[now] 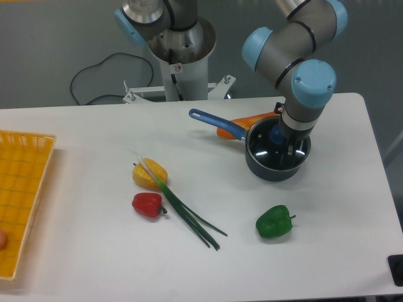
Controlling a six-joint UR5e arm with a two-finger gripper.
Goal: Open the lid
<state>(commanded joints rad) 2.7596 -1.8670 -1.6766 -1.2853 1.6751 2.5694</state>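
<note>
Lid (272, 151) was still on the pan (277, 165); your gripper (281, 139) sat at the knob, grip unclear. Lift remained.

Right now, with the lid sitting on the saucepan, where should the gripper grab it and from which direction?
Take the lid by its small blue knob at the centre, coming straight down from above. The lid is a flat glass disc lying level on the saucepan, so the knob looks like the only raised part to pinch. The gripper is over it; whether it has closed cannot be told.
</note>
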